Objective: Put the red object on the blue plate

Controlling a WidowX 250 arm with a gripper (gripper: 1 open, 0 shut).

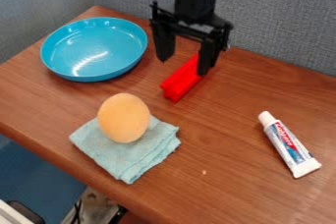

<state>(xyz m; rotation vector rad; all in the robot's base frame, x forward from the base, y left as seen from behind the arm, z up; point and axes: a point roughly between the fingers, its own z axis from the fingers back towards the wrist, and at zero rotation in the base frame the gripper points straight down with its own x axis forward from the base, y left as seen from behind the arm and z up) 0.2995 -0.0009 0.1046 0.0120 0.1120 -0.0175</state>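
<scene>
Red object [184, 79]: a lengthwise-ridged block lying flat on the wooden table [223, 149], slightly right of centre, its long axis running from near left to far right. Directly over its far end hangs the black gripper [186, 59], pointing straight down with its two fingers spread wide, one to each side of the block; whether either finger touches the block cannot be told. Blue plate [93, 49]: a round, shallow, glossy dish at the far left of the table, near the block but apart from it, with nothing in it. Toward the near edge, a light blue folded cloth [128, 143] lies flat with an orange egg-shaped ball [124, 117] resting on top. At the right, well apart from the rest, lies a white toothpaste tube [289, 142] with red print, set at an angle.
</scene>
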